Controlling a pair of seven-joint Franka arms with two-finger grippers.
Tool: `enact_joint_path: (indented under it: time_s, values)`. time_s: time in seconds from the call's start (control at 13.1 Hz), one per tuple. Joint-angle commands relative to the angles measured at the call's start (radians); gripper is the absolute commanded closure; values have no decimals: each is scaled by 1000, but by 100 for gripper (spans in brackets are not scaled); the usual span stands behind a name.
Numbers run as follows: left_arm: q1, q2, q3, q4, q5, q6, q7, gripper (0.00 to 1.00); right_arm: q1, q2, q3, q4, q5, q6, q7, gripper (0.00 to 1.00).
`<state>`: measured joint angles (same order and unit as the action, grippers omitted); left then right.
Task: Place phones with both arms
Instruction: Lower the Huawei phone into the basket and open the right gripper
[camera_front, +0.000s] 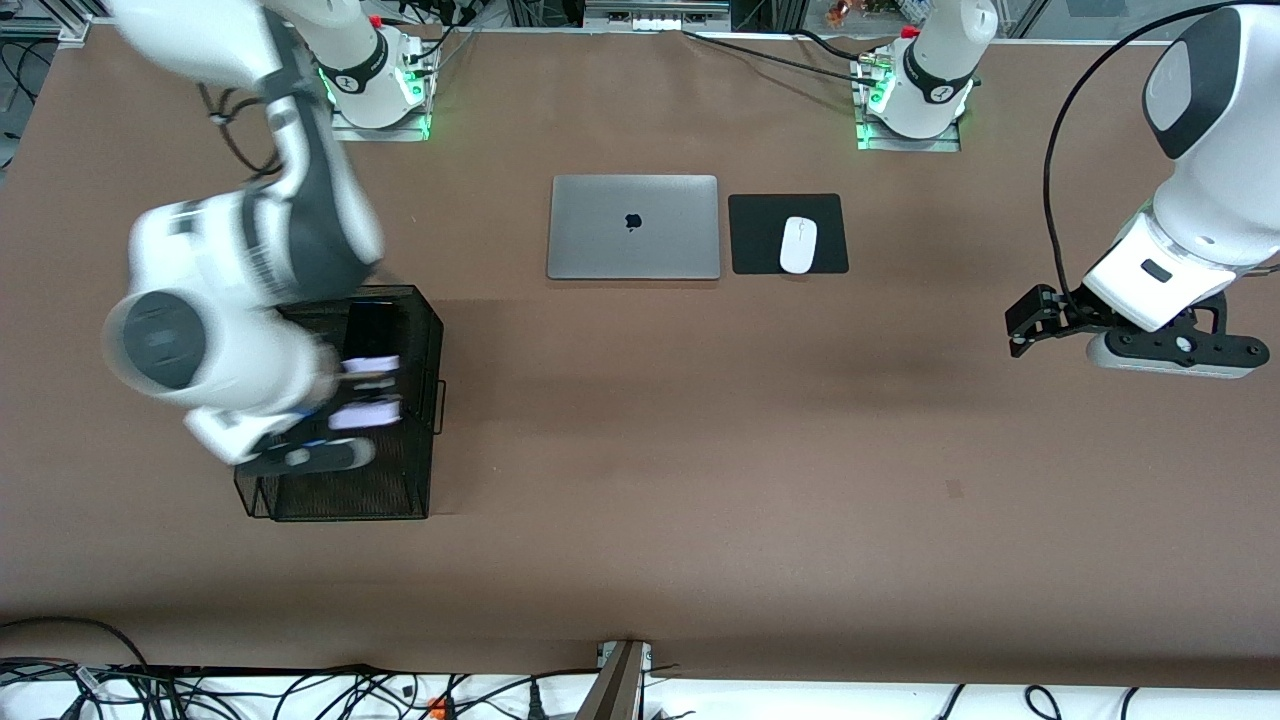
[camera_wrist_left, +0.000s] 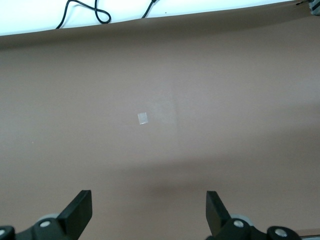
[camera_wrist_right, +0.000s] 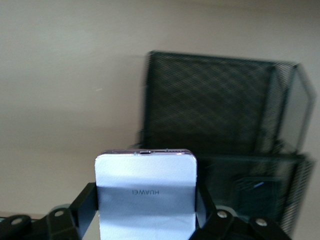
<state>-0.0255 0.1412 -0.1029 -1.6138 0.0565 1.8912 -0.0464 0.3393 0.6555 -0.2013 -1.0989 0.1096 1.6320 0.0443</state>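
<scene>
My right gripper is shut on the pale lavender-white phone and holds it over the black mesh basket. In the right wrist view the phone stands between the fingers, with the basket below it. A long black slab phone lies in the basket and also shows in the right wrist view. The black flip phone is out of view. My left gripper is open and empty over bare table at the left arm's end; it also shows in the left wrist view.
A closed silver laptop lies at mid-table toward the robots' bases. Beside it a white mouse lies on a black pad. A small pale tape square is on the table under my left gripper.
</scene>
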Motion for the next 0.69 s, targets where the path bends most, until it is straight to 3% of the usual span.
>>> enact_joint_path:
  time_s: [0.0,0.53,0.61]
  values:
    - [-4,6,-15,28,19,-24,2,0,-68,55,17,1,-7,98,-116,88]
    - [-2,1,-15,26,20,-27,6,0,-98,180,19,-96,2,423,-149,88]
    - [-2,1,-14,26,20,-27,7,0,-98,191,19,-107,8,448,-144,84]
